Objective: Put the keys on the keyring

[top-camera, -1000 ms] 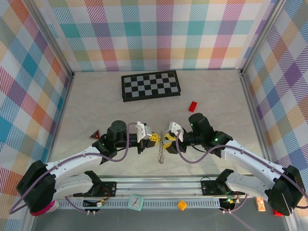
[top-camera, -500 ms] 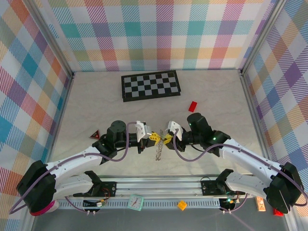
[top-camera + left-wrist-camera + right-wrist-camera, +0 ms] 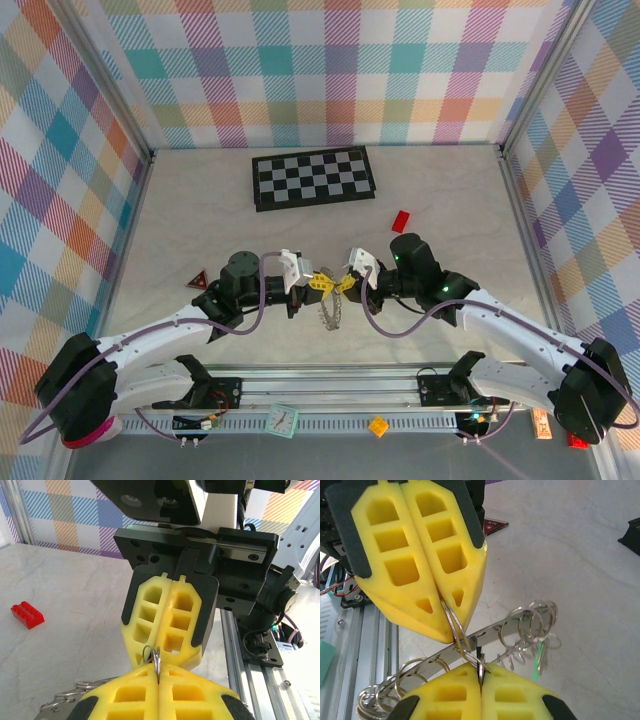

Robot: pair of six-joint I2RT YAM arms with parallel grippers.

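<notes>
Left pincer (image 3: 319,283) and right pincer (image 3: 346,284) stood tip to tip, both clamped on 1 loop (image 3: 454,626) of the keyring (image 3: 330,313), which hung in a narrow oval just near of them.

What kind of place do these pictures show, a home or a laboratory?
Probably a robot laboratory test cell: checked walls enclose a pale table, and the left arm and right arm are bolted to a metal rail.
</notes>
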